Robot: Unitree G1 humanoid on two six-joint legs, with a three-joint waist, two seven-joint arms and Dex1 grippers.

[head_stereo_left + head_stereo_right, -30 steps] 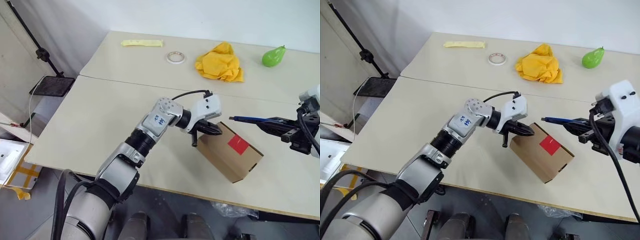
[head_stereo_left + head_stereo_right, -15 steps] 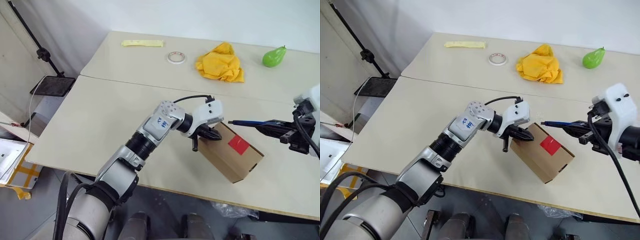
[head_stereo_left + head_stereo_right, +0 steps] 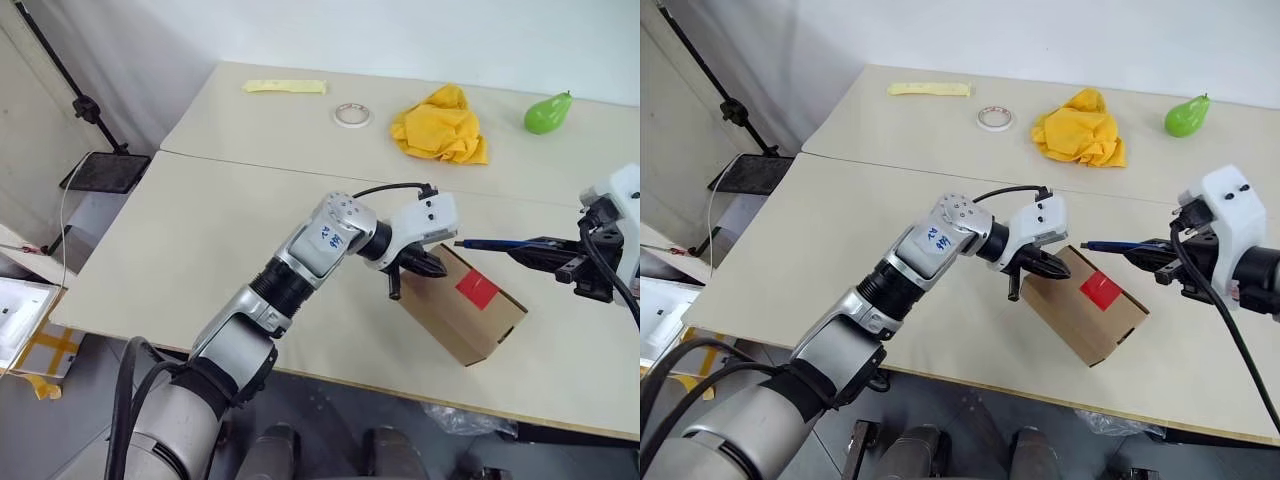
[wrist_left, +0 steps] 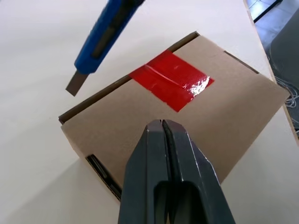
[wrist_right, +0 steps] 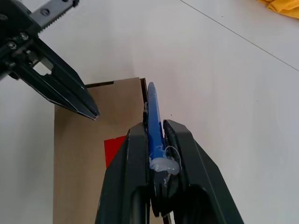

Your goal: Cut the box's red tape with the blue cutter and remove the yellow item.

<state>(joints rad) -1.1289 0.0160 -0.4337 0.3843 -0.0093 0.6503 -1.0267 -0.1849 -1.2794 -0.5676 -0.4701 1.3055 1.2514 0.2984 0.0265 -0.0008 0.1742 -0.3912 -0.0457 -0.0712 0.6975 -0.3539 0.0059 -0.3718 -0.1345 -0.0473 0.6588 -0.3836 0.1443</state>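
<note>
Cardboard box [image 3: 462,315] - contents hidden, flaps shut.

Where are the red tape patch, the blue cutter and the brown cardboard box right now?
red tape patch [image 4: 172,80]: left wrist view, middle of the glossy square.
slim blue cutter [image 3: 497,242]: left eye view, mid-shaft ahead of the right claw.
small brown cardboard box [image 3: 1072,324]: right eye view, bare side face below the tape.

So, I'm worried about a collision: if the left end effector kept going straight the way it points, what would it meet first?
Probably the box: the shut left end effector aims at its top, just short of the red tape.
</note>
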